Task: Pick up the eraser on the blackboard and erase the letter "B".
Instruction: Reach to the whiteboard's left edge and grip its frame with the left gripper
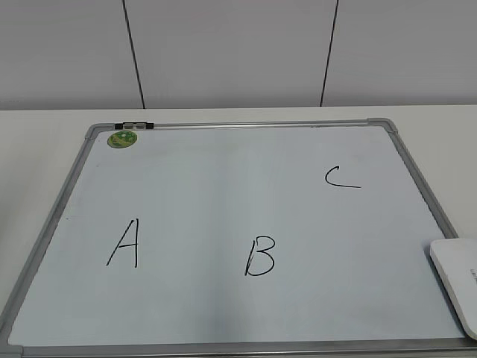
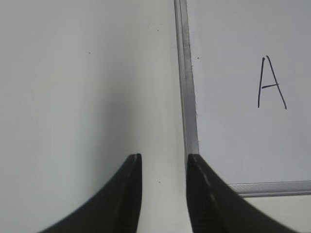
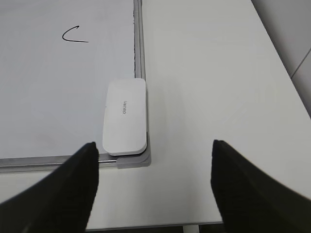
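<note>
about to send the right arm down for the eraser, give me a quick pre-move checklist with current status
1. Right gripper open wide enough for the eraser: ok.
2. Eraser lying flat at the near right corner of the blackboard, nothing on top: ok.
3. Gripper lined up over it: not ok, the eraser sits left of the gap's middle.
4. Letter "B" intact and unobstructed: ok.
5. Left gripper away from the eraser, by the left frame near the A: ok.
6. Eraser's underside clean: cannot tell.

The eraser (image 1: 456, 282) lies in the blackboard's (image 1: 223, 125) near right corner — right of the letter "B" (image 1: 260, 256).
</note>
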{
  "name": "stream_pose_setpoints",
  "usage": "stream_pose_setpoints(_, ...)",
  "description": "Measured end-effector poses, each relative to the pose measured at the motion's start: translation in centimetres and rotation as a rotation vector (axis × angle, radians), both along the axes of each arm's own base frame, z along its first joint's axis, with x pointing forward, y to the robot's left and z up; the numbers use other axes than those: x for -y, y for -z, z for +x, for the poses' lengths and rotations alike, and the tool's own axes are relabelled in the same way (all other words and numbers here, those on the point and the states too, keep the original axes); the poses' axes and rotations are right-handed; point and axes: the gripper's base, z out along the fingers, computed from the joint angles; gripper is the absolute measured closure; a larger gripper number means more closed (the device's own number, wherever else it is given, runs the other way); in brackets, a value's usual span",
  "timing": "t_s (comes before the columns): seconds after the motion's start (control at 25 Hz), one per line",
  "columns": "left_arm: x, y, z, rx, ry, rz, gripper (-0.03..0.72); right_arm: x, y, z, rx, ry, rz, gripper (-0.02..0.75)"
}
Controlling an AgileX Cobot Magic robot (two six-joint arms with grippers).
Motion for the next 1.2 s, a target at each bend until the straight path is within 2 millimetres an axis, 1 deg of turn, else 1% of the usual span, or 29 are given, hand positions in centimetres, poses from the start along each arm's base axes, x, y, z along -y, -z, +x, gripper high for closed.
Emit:
stream_pose_setpoints(0.16,0.1,0.1,3.7,-0.072,0.0,-0.023,0.447,0.0,0.0,0.0,0.0,0.0,0.0,0.203)
stream_pose_setpoints(0.28,0.3,0.8,6.5,-0.135,-0.003,-0.053,0.445,0.0,0.0,0.0,0.0,0.0,0.0,0.203)
stream_pose_setpoints(0.4,0.4,1.5,9.0,-0.177,-0.006,-0.079,0.442,0.0,0.0,0.0,0.0,0.0,0.0,0.203)
stream_pose_setpoints(0.56,0.4,2.7,11.5,-0.227,-0.01,-0.09,0.442,0.0,0.0,0.0,0.0,0.0,0.0,0.203)
stream_pose_setpoints(0.84,0.4,4.7,14.7,-0.292,-0.014,-0.093,0.44,0.0,0.0,0.0,0.0,0.0,0.0,0.203)
stream_pose_setpoints(1.0,0.4,6.2,15.9,-0.327,-0.018,-0.095,0.439,0.0,0.0,0.0,0.0,0.0,0.0,0.203)
stream_pose_setpoints(1.2,0.4,8.3,16.8,-0.389,-0.021,-0.096,0.439,0.0,0.0,0.0,0.0,0.0,0.0,0.203)
